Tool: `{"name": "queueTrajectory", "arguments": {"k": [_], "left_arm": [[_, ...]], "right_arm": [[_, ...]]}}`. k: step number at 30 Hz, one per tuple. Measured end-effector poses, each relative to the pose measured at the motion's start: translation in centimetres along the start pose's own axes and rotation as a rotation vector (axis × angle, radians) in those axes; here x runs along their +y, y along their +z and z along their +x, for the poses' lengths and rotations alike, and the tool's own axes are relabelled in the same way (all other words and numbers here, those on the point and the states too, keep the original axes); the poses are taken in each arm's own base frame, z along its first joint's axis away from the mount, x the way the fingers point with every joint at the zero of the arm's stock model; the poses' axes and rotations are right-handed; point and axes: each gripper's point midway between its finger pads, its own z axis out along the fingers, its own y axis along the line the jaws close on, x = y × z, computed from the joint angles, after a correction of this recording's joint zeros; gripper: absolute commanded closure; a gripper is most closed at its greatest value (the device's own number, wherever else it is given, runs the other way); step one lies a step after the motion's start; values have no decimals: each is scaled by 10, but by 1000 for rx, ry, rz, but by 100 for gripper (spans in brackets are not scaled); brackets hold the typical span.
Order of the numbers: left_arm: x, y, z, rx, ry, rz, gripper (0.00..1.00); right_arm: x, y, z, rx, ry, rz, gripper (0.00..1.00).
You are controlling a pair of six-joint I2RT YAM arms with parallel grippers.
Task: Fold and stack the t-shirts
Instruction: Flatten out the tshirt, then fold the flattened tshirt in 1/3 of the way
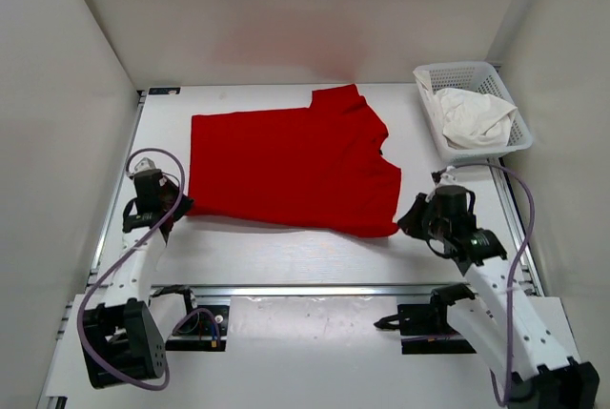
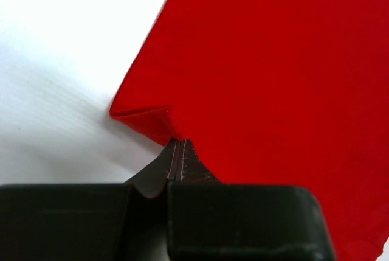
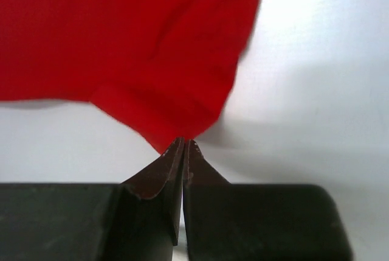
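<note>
The red t-shirt [image 1: 286, 161] lies spread across the middle of the table, sleeve end toward the back right. My left gripper [image 1: 181, 204] is shut on its near-left corner, where the jaws [image 2: 177, 142] meet on the folded red corner [image 2: 146, 121]. My right gripper [image 1: 408, 218] is shut on its near-right corner, with the jaws [image 3: 184, 142] pinching the red cloth [image 3: 121, 30]. The white t-shirt [image 1: 472, 115] lies crumpled in the basket. The green t-shirt is out of view.
A white plastic mesh basket [image 1: 456, 68] stands at the back right corner. White walls enclose the table on the left, back and right. A metal rail [image 1: 305, 287] runs along the near edge in front of the arm bases.
</note>
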Motion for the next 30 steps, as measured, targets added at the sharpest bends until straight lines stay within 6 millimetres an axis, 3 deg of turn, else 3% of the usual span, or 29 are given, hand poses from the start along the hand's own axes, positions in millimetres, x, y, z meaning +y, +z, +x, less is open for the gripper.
{"name": "queueTrajectory", "arguments": {"k": [4, 7, 13, 21, 30], "left_arm": [[5, -6, 6, -9, -8, 17, 100], [2, -6, 11, -1, -9, 29, 100], [0, 9, 11, 35, -63, 19, 100], [-7, 43, -14, 48, -159, -19, 100], [-8, 78, -29, 61, -214, -62, 100]], "right_arm": [[18, -18, 32, 56, -8, -48, 100], [23, -20, 27, 62, -4, -51, 100], [-8, 15, -21, 58, 123, 56, 100], [14, 85, -106, 45, 63, 33, 100], [23, 151, -164, 28, 28, 33, 100]]}}
